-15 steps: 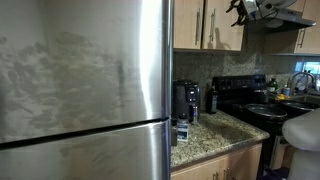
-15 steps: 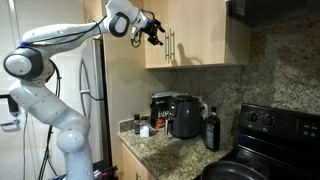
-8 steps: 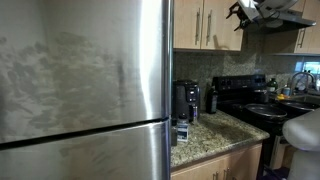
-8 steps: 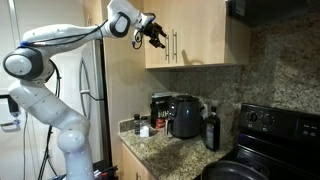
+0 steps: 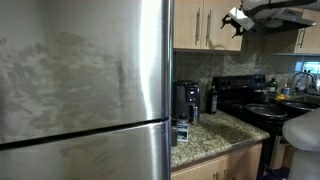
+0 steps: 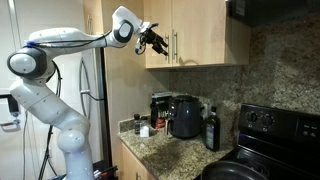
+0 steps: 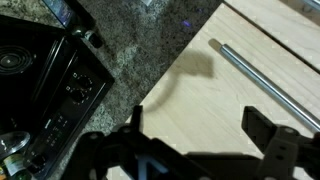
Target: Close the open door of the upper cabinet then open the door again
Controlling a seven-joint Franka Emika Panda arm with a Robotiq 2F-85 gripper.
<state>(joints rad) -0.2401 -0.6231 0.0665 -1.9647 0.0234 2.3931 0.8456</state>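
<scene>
while the tool [image 6: 157, 40] hangs wide open and empty beside the slim handle [image 6: 174, 45] of the door [image 6: 200, 30], a misjudged reach could slip off it and scrape the door.

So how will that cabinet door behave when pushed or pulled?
Probably stiff: the door is a flat wood panel, so it should swing as one piece. The slim metal handle looks smooth, so the open gripper could slip along it.

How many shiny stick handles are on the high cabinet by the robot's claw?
2. One handle sits nearest the gripper; the other handle is right beside it, on the same upper cabinet. None seems hidden.
</scene>
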